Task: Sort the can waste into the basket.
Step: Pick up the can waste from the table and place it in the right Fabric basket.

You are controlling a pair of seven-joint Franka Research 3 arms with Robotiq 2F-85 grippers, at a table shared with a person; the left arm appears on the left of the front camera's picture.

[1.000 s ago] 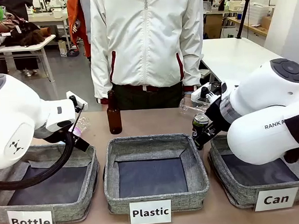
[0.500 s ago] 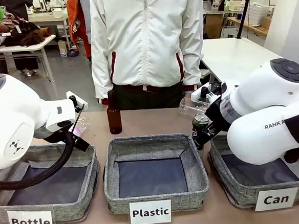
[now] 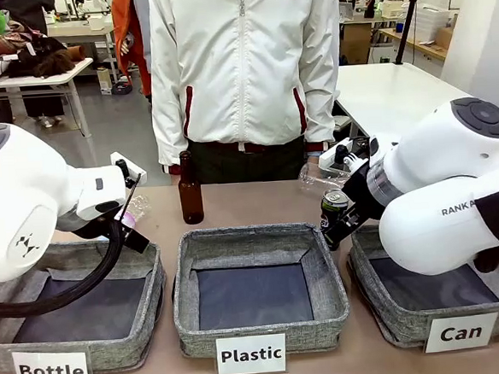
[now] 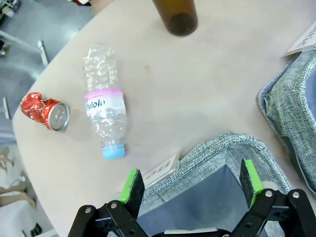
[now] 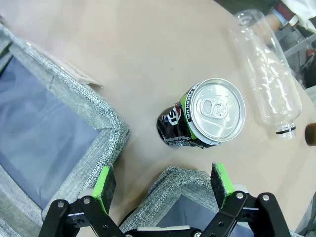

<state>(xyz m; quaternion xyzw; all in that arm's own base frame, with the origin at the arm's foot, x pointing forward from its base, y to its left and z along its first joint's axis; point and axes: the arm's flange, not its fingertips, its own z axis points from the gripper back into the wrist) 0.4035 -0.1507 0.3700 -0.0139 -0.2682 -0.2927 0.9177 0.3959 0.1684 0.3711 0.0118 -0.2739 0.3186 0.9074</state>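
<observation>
A black can with a silver top stands upright on the table just beyond the corner of the Can basket. My right gripper hangs open above that corner, short of the can. In the front view the same can shows beside the right arm, and the Can basket sits at the right. A dented red can lies on its side near the table's edge. My left gripper is open over a corner of the Bottle basket, holding nothing.
A crushed clear plastic bottle lies next to the red can, and a brown glass bottle stands behind the Plastic basket. Another clear bottle lies past the black can. A person in a white jacket stands at the far side.
</observation>
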